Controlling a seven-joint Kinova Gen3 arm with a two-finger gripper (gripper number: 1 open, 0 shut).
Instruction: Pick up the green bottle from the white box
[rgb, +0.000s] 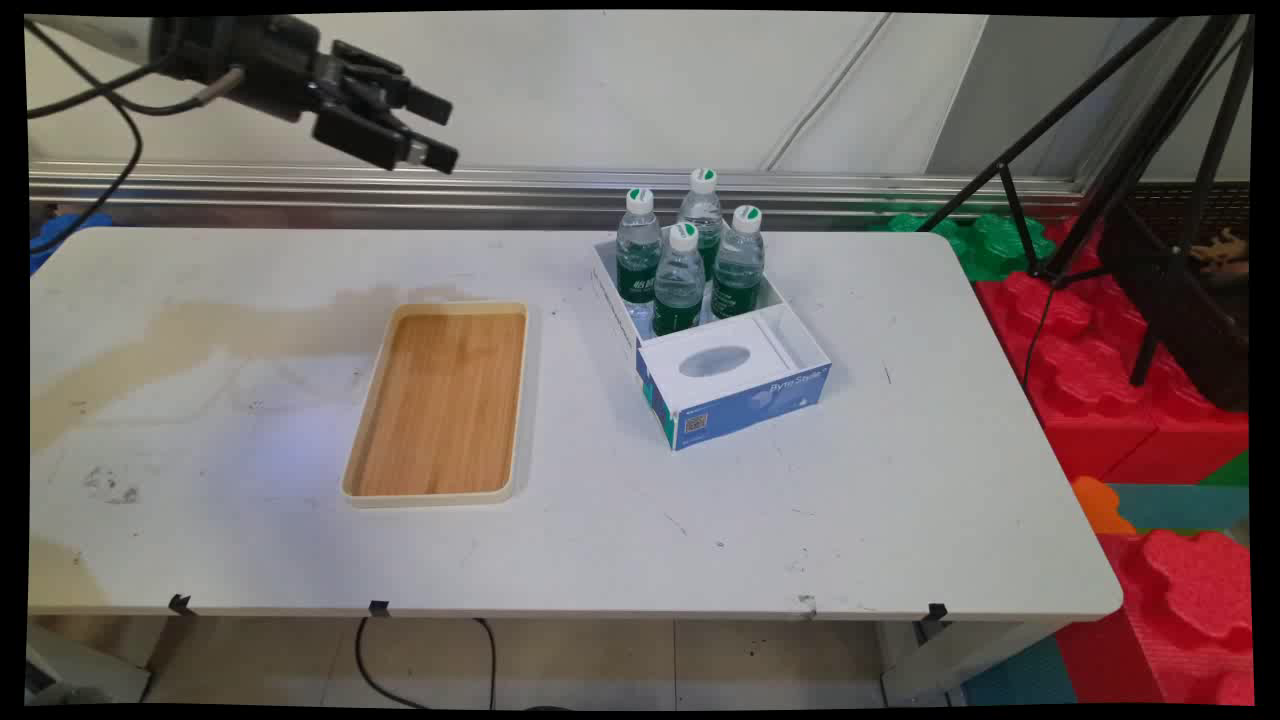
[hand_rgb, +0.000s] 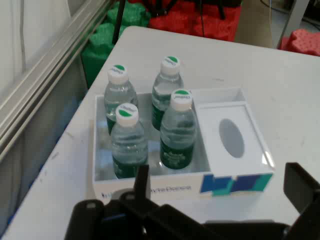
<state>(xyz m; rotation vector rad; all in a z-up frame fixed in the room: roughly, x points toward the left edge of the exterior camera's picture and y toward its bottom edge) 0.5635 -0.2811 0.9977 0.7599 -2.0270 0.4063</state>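
Raised high at the main view's upper left, the claw (rgb: 430, 130) hangs well above the table (rgb: 900, 480), its two fingers spread apart and holding nothing. From the hand view the claw (hand_rgb: 215, 192) looks down at a white-and-blue box (hand_rgb: 150, 190) with four bottles (hand_rgb: 130, 142) standing upright in its open compartment, white caps marked green, green labels round clear bodies. Beside them in the same box lies a white panel with an oval opening (hand_rgb: 231, 137).

Only the main view shows the tray (rgb: 440, 400), wood-floored with a cream rim, lying left of the box (rgb: 740, 405) and apart from it, and the arm's brownish shadow (rgb: 200, 330) on the tabletop. A tripod (rgb: 1130, 150) and red and green foam blocks (rgb: 1100, 350) stand at right.

Lettering on the box's blue side looks like "Byte Style", though this is uncertain; a square code sits near its corner. Bottle label text is too small to read.
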